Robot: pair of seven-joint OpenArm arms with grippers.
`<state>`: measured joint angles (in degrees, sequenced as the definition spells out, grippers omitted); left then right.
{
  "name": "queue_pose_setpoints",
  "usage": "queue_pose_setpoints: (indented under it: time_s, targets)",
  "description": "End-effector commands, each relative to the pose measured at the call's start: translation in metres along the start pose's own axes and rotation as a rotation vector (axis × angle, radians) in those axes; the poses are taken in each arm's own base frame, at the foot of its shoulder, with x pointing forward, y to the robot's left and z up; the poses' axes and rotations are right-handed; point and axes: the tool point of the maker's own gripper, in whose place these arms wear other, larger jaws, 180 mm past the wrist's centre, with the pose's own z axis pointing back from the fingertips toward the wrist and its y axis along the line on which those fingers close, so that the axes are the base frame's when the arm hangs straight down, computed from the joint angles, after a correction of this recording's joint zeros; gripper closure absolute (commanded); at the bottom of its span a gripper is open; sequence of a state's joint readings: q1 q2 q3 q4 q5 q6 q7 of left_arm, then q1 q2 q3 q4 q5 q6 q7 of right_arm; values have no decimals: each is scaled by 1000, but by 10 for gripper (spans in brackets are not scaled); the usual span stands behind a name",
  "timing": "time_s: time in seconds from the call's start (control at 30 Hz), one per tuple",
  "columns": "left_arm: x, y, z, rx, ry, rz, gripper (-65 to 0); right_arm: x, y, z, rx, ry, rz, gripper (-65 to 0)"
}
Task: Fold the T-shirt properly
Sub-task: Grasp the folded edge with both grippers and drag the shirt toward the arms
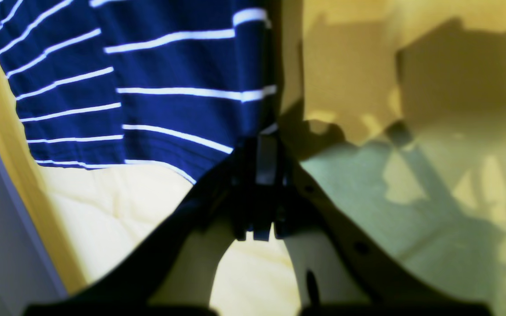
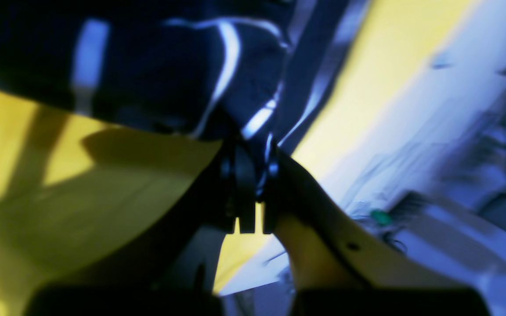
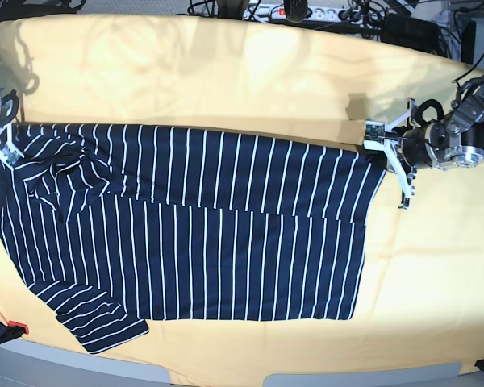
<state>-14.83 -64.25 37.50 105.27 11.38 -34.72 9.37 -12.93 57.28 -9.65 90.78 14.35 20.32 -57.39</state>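
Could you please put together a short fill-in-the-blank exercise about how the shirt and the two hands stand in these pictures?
1. The T-shirt is dark navy with thin ____ stripes.
2. It lies on a ____ cloth that covers the table.
3. The left hand is ____ on the shirt's edge, at the base view's right.
4. In the base view, one short ____ sticks out from the shirt at the bottom left, while the right hand pinches fabric at the far left.

Missing words: white; yellow; shut; sleeve
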Motion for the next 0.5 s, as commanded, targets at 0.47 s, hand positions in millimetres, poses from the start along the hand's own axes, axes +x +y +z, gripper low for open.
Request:
queue_pose_setpoints:
  time_s: [0.47]
  targets:
    - [-12, -13, 41, -108, -2, -28, 0, -54, -14, 44, 298, 182, 24, 0]
